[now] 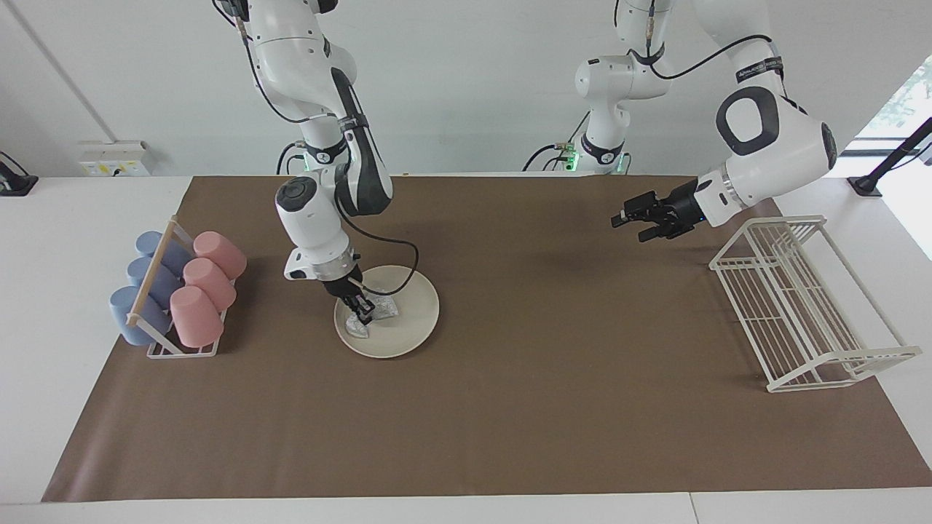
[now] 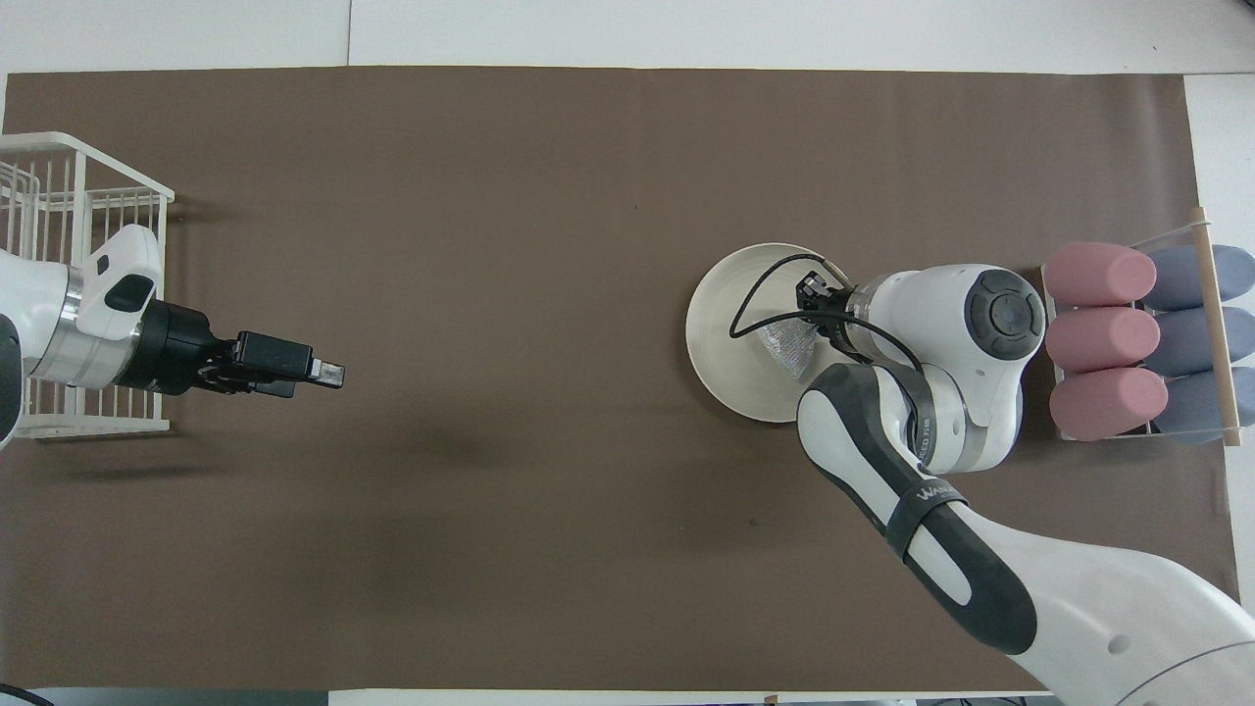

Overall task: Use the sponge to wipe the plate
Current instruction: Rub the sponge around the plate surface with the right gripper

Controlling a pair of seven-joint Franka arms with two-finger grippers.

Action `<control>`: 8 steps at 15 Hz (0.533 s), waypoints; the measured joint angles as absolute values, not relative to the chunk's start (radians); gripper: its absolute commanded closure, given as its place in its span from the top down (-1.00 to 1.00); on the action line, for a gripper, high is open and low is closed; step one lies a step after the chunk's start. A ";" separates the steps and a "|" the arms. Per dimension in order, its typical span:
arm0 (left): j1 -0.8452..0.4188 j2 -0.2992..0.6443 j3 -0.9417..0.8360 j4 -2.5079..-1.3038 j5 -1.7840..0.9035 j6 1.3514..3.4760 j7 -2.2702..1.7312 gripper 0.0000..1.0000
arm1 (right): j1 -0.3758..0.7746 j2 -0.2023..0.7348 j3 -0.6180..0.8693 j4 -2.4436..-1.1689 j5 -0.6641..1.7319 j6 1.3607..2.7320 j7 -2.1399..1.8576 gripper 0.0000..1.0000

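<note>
Item: right end effector (image 1: 363, 314), clamped tight on the sponge (image 1: 373, 314), pressing it onto the plate (image 1: 415, 320) beside the cup rack (image 1: 178, 291). We judge the unheld plate may skid across the counter (image 1: 510, 407). Left end effector (image 1: 632, 217) waits, spread wide, empty.

Only one bit of lettering comes close to readable: white print on the dark band around the right arm (image 2: 922, 495), starting "WAN" in the overhead view. A similar band on the left arm (image 1: 757, 68) is illegible.

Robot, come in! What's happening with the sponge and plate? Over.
Right end effector shut on sponge, pressed on plate. Left end effector open, waiting. Nothing in the way.
</note>
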State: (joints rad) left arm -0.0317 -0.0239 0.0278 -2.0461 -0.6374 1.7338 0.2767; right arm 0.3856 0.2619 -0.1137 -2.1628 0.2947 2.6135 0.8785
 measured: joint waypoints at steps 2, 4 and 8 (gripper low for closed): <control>-0.032 -0.024 0.028 -2.046 -0.637 1.734 0.276 1.00 | 0.441 0.262 -0.113 -2.162 0.295 2.623 0.979 -1.00; -0.031 -0.024 0.028 -2.046 -0.637 1.735 0.275 1.00 | 0.523 0.266 -0.111 -2.167 0.295 2.659 1.113 -1.00; -0.026 -0.024 0.029 -2.046 -0.637 1.736 0.274 1.00 | 0.578 0.287 -0.111 -2.173 0.295 2.752 1.187 -1.00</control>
State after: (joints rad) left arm -0.0256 -0.0239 0.0292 -2.0459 -0.6374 1.7362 0.2739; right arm 0.5782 0.2866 -0.1110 -2.1726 0.2950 2.7518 1.1874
